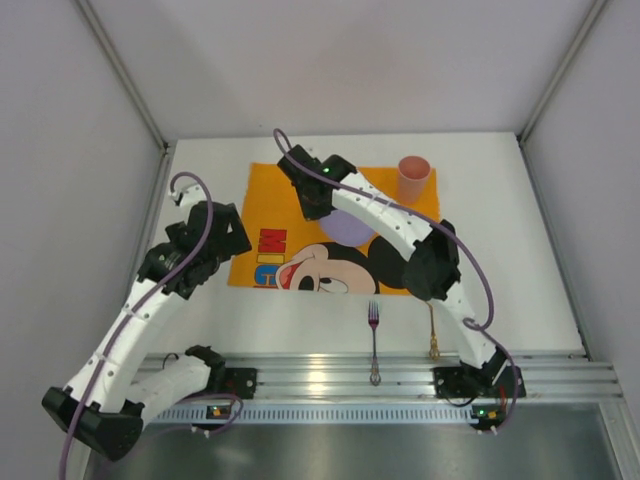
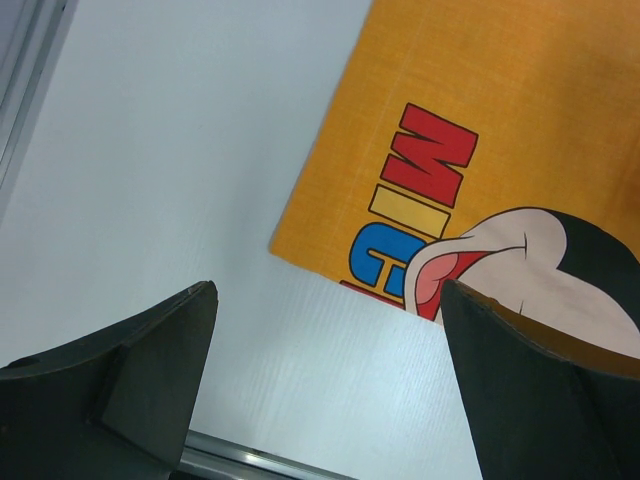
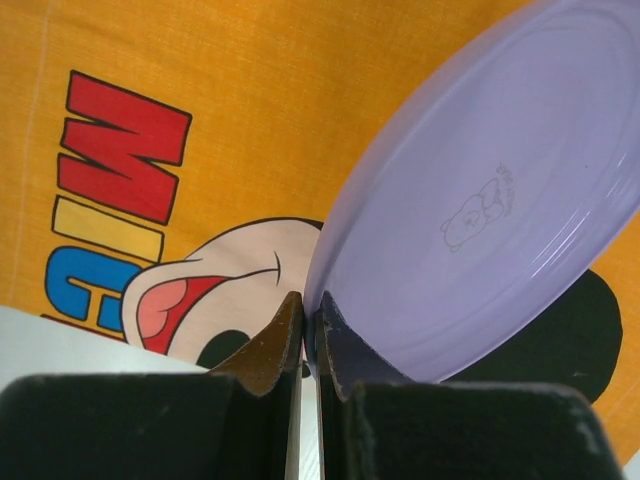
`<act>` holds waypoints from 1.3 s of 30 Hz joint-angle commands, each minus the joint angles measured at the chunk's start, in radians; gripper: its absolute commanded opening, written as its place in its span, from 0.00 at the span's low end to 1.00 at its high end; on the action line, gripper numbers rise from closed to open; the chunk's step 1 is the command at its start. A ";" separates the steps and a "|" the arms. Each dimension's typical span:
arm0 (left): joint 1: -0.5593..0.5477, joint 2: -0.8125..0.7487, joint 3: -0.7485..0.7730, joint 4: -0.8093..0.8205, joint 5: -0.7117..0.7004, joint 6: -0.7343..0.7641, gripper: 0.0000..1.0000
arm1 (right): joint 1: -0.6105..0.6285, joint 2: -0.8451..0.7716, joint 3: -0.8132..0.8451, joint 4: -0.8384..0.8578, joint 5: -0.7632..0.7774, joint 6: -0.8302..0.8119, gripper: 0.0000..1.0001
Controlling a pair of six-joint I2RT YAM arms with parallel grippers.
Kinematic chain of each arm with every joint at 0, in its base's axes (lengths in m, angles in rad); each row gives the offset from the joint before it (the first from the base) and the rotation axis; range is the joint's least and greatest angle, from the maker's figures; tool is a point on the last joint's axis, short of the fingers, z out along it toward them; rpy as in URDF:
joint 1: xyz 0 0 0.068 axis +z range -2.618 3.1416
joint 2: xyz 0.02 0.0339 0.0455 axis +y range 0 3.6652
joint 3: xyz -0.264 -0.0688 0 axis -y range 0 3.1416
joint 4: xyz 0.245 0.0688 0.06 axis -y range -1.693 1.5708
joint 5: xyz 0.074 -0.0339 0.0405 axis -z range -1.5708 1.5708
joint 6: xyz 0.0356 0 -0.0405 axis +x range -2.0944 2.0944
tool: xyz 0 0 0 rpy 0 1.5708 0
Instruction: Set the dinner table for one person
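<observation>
Right gripper (image 3: 310, 312) clenched on rim of lavender plate (image 3: 480, 190), plate held tilted over Mickey Mouse placemat (image 3: 200, 60). Left gripper (image 2: 328, 295) spread wide, empty, over dinner table (image 2: 150, 150) by placemat corner. Plate judged light, stiff, slick plastic; rim judged right hold. Pink cup (image 1: 413, 178) set at placemat's far right corner, fork (image 1: 374, 330) laid on dinner table's near strip; white walls close round.
</observation>
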 commanded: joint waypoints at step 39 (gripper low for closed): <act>0.001 0.098 -0.018 0.096 0.130 -0.006 0.96 | -0.318 -0.829 -1.305 0.098 -0.151 0.175 0.56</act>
